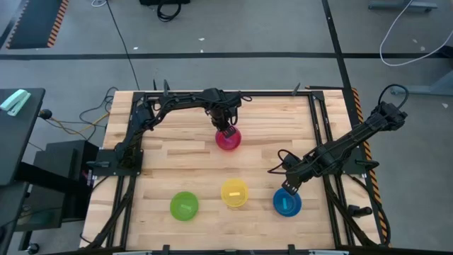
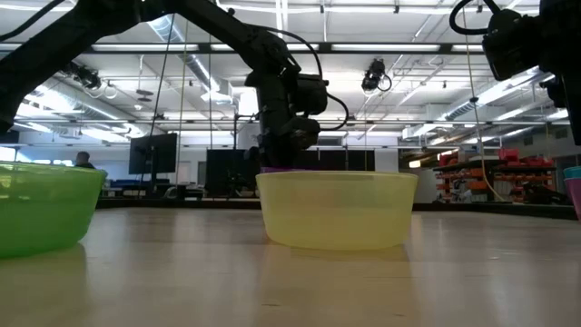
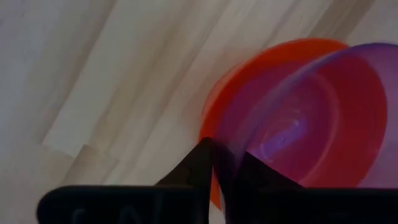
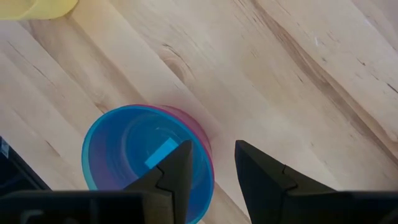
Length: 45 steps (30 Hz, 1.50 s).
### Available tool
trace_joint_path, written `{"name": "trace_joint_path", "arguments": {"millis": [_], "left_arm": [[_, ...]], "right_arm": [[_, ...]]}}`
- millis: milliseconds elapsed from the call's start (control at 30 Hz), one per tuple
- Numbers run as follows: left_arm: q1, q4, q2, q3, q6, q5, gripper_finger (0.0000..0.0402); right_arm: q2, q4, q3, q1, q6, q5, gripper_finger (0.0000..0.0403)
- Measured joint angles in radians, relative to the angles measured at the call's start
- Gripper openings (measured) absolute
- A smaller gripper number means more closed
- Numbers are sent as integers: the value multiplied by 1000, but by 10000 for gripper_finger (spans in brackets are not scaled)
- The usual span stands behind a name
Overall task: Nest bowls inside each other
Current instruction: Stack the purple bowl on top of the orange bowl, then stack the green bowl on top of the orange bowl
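Observation:
My left gripper (image 1: 226, 130) (image 3: 225, 155) is near the table's far middle, shut on a see-through purple bowl (image 3: 311, 118). That bowl sits in or over an orange-red bowl (image 3: 249, 68); from above the pair looks pink (image 1: 228, 139). My right gripper (image 1: 289, 185) (image 4: 211, 155) hangs open over the far rim of a blue bowl (image 1: 287, 202) (image 4: 134, 155), one finger above its inside and one outside. The blue bowl sits nested in a pink bowl (image 4: 202, 140). A yellow bowl (image 1: 234, 193) (image 2: 336, 209) and a green bowl (image 1: 184, 205) (image 2: 41, 213) stand apart on their bases. My left gripper pinches the purple bowl's rim (image 3: 231, 149) between its two fingers, one finger (image 3: 202, 158) outside the wall and one (image 3: 255, 168) inside. The fingers come from above, pointing down. The bowl lies off-centre over the orange-red bowl; whether it rests in it I cannot tell.
Black metal rails (image 1: 127, 152) run along the table's left, right and far edges. Bare wood lies between the far bowl pair and the near row of bowls. In the low view a person (image 2: 83, 160) and monitors show far off in the room.

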Motion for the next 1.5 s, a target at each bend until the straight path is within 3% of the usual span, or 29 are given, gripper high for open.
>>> {"name": "trace_joint_path", "arguments": {"millis": [667,1000,1267,1367,1500], "left_arm": [[0,-55,-7,3,1,0,119],[1,-158,-11,167,30,-39,167],[7,-436,-10,327,37,-62,185],[-22,-548,-10,358,39,-78,185],[-98,-538,-52,346,37,-83,180]], "right_arm": [[0,0,0,-1,-2,8,130],[0,0,0,-1,-2,8,130],[0,46,0,-1,-8,8,130],[0,73,0,-1,-9,8,130],[0,79,0,-1,-6,8,130]]}}
